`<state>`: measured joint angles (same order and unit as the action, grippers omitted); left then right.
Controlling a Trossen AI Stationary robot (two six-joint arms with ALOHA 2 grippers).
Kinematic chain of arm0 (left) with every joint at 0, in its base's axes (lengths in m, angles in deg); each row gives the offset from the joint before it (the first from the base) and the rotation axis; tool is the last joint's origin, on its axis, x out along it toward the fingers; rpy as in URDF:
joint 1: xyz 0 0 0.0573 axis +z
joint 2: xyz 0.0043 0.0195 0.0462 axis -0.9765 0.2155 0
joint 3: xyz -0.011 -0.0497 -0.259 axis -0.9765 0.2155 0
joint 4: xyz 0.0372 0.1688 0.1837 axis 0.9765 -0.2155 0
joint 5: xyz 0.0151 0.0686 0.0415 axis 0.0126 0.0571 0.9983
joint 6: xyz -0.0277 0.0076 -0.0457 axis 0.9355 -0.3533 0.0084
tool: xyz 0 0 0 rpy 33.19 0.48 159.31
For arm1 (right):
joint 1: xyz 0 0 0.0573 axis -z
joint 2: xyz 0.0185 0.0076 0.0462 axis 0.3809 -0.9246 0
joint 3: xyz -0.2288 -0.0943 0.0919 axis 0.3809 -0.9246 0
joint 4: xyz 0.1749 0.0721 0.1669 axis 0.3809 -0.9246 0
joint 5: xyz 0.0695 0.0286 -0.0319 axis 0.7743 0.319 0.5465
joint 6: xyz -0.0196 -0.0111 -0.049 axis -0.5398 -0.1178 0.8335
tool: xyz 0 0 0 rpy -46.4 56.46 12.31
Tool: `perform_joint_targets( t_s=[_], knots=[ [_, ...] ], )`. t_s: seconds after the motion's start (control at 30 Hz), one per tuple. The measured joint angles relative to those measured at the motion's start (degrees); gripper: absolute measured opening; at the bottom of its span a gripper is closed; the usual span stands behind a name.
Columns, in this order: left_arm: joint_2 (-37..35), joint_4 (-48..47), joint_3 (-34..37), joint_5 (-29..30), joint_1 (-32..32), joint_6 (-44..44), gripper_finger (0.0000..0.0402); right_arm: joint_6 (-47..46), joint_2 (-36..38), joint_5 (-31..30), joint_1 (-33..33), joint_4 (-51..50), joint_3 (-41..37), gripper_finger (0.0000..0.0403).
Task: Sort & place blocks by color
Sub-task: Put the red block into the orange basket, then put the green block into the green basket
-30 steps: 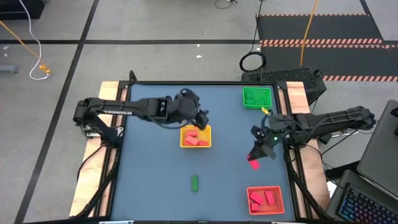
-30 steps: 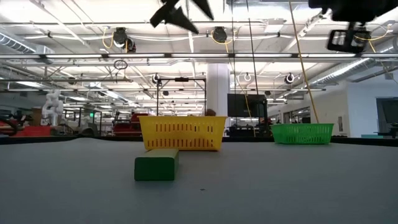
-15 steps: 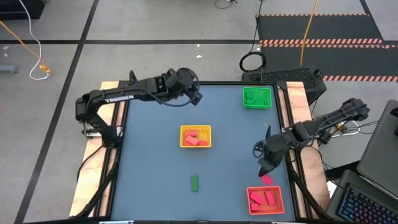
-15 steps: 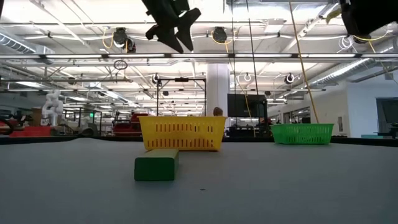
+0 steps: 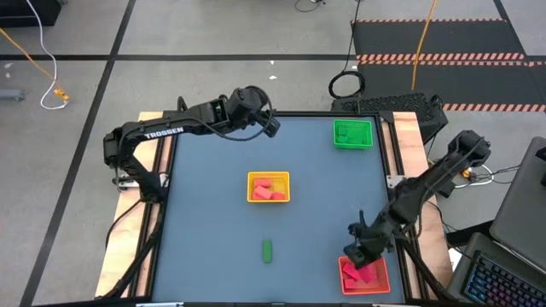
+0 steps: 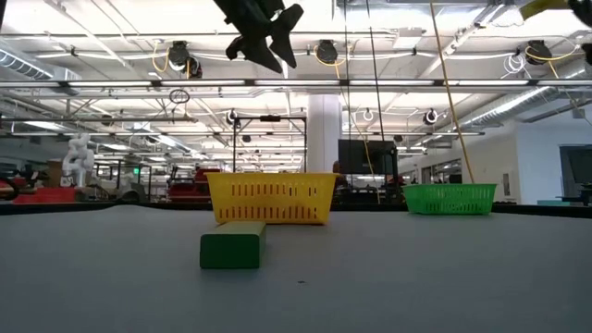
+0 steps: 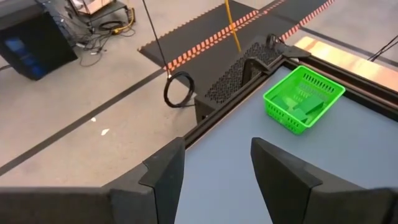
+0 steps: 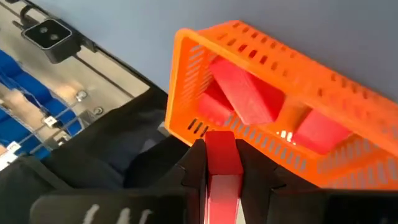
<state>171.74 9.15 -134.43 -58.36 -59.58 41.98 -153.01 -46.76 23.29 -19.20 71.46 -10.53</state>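
Right gripper (image 5: 363,252) holds a red block (image 8: 222,163) over the orange tray (image 5: 383,275).

The right fingers (image 8: 194,163) are clenched on the block, just above the tray's rim at the tabletop's (image 5: 205,222) near right; more red blocks (image 8: 249,96) lie inside it. The left gripper (image 7: 214,168) hangs high over the far left, its fingers parted and grasping nothing. A green block (image 5: 267,250) lies alone at near centre. The yellow tray (image 5: 269,176) at mid-table holds red blocks; the green tray (image 5: 353,134) sits at far right.
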Motion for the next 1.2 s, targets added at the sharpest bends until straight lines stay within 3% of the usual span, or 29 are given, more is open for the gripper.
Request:
perform_joint_targets(
  t_s=[0.23, 0.5, 0.67, 0.8, 1.0, 1.2],
  knots=[
    [0.0, 0.4, 0.0, -1.3, 0.2, -0.1, 0.0186, -2.8, -2.9, -6.9, -3.2, 1.7, 0.0, 0.0062],
    [0.0, -1.6, 0.0, -4.1, -0.2, -1.0, 0.0186, -1.4, -3.2, -5.6, -3.5, 1.7, 0.0, 0.0224],
    [0.0, -2.8, 0.0, -4.1, -0.9, -0.4, 0.0186, -3.2, -3.2, -5.6, -3.5, 1.7, 0.0, 0.0279],
    [0.0, -2.7, 0.0, -8.5, -1.2, 0.2, 0.0186, -3.0, -3.1, -5.8, -3.5, 1.8, 0.0, 0.0284],
    [0.0, -7.5, -0.1, -28.6, -3.8, 12.6, 0.0186, 3.1, 0.7, -9.4, -2.7, 0.9, 0.0, 0.0272],
    [0.4, -18.4, -0.1, -29.9, -13.3, 21.8, 0.0186, 13.0, 7.6, -21.7, 1.1, -0.4, 0.0, 0.0265]
  ],
)
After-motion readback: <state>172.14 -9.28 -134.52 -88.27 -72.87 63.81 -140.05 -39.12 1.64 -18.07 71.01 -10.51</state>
